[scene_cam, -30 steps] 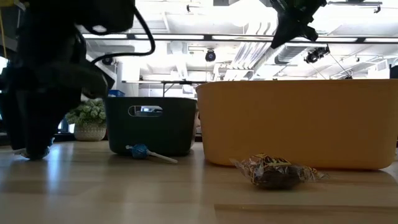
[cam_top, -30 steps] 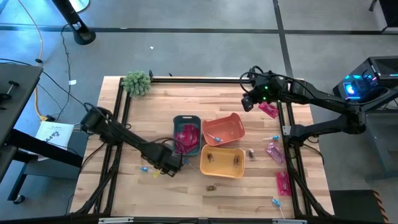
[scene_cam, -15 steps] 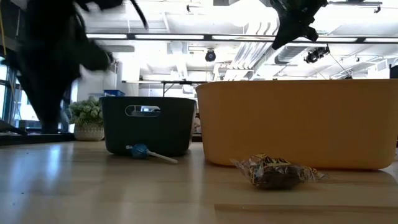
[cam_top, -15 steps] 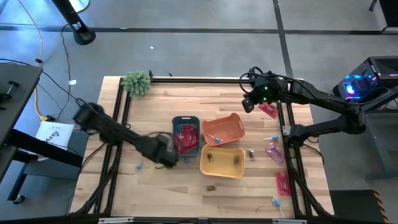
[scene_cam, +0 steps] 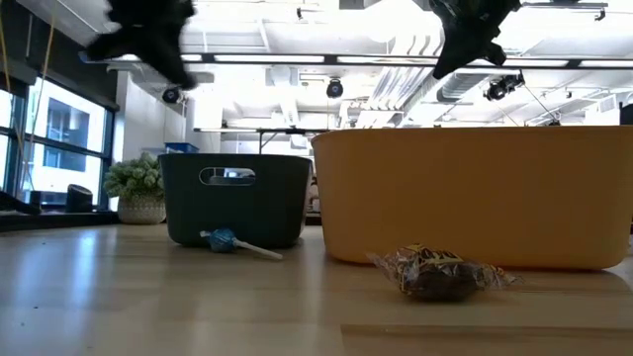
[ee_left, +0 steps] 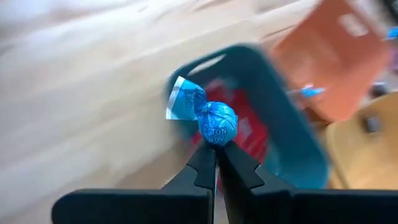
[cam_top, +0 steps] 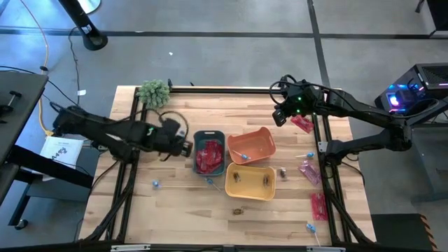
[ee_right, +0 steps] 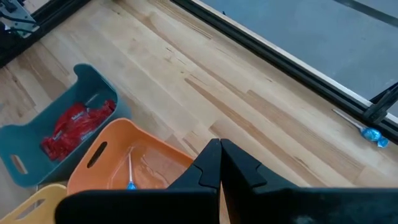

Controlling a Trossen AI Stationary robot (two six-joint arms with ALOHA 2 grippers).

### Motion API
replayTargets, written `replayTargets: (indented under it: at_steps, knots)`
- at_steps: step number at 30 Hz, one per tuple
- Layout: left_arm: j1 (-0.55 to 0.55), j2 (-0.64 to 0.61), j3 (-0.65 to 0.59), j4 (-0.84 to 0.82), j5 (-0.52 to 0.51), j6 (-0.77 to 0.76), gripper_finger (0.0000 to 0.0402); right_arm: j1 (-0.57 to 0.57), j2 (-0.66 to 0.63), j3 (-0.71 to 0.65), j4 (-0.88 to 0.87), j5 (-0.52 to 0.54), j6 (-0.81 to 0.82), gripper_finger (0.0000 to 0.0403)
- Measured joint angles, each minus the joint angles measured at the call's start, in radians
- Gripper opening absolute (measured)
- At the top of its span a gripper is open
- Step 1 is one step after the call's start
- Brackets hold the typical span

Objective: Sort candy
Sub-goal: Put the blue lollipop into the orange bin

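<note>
Left end effector (cam_top: 183, 148) is up off the bench (cam_top: 175, 217), just beside the blue bin (cam_top: 210, 134) on its left, fingers pinched tight on a blue lollipop (ee_left: 217, 124) — the wrist view shows the wrapped head sitting right at the fingertips. Below it, near the bench's left side, one lollipop (cam_top: 155, 185) lies on the wood. The blue bin holds a heap of red packets (cam_top: 209, 154). Another lollipop (cam_top: 212, 183) lies between the blue bin and the yellow bin (cam_top: 250, 192); in the low view it rests right at the foot of the blue bin. The yellow bin has two brown pieces in it, and a brown piece (cam_top: 239, 209) sits on the bench in front of it. The orange bin (cam_top: 260, 134), beside the blue one, carries a lollipop (cam_top: 244, 154). Right end effector (cam_top: 278, 117) hangs over the far right part of the bench, fingers closed on nothing. Towards the right edge: pink packets (cam_top: 309, 171), one more (cam_top: 318, 206) nearer the front, a lollipop (cam_top: 311, 227) by the front right corner. The green plant ball (cam_top: 154, 92) sits at the far left corner.
</note>
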Motion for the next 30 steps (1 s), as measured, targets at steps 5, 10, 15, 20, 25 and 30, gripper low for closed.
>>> replayTargets:
  at_steps: [5, 10, 15, 20, 25, 30]
  knots:
    - [0.123, 0.077, 0.0, 0.347, 0.068, 0.351, 0.0001, 0.0, 0.0, 0.0, 0.015, 0.004, 0.003, 0.0]
    - [0.244, 0.202, 0.0, 0.721, 0.233, 0.577, 0.0, 0.0, -0.001, 0.0, 0.101, 0.063, 0.003, 0.0]
    - [0.315, 0.323, 0.0, 1.014, 0.387, 0.656, 0.0, 0.0, -0.003, 0.0, 0.208, 0.11, 0.003, 0.0]
    - [0.341, 0.404, 0.0, 1.162, 0.464, 0.658, 0.0, 0.0, -0.003, 0.0, 0.271, 0.179, 0.003, 0.0]
    - [0.341, 0.444, 0.0, 1.235, 0.478, 0.658, 0.0, 0.0, -0.003, 0.0, 0.32, 0.239, 0.003, 0.0]
    - [0.341, 0.451, 0.0, 1.265, 0.493, 0.658, 0.0, 0.0, -0.003, 0.0, 0.357, 0.28, 0.003, 0.0]
